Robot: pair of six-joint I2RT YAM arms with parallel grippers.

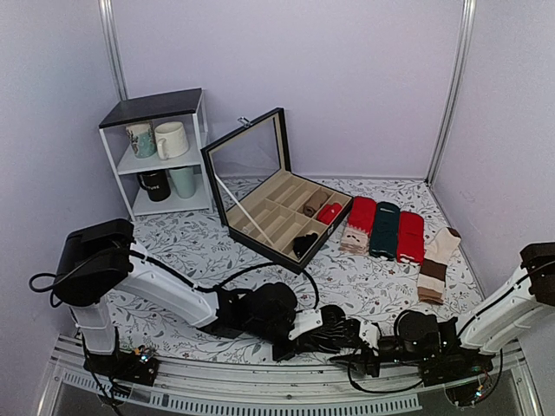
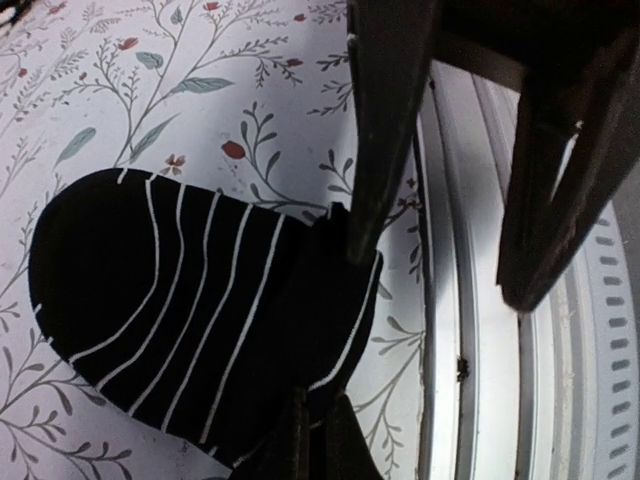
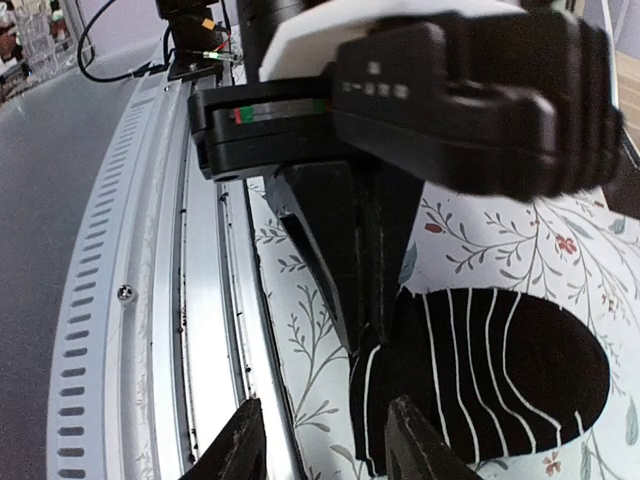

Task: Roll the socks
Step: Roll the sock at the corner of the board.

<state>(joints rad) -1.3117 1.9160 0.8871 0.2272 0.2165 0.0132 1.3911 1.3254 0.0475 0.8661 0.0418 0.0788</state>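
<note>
Barely started on the striped sock [image 2: 180,300], plenty left

It lay mostly flat at the near edge of the surface [image 1: 390,295]. The left gripper [image 2: 435,278] had its jaws closed on the bunched end; the right gripper [image 3: 325,405] had open jaws around its edge. Three rolls [image 1: 329,212] sat in the box [image 1: 269,251], four flat socks [image 1: 384,230] beside it, so I'd guess five remained.

Lilac walls [image 1: 347,78] all round, plain, even indoor light. A metal post [image 1: 113,43] runs up the back left, and another post [image 1: 455,78] up the right. The tabletop [image 1: 186,247] has a white cloth with a leaf-and-flower print. A white shelf rack [image 1: 152,107] with a dark top sits back left, with mugs [image 1: 171,139] on two tiers. A slotted aluminium rail [image 1: 260,400] runs along the near edge.
</note>
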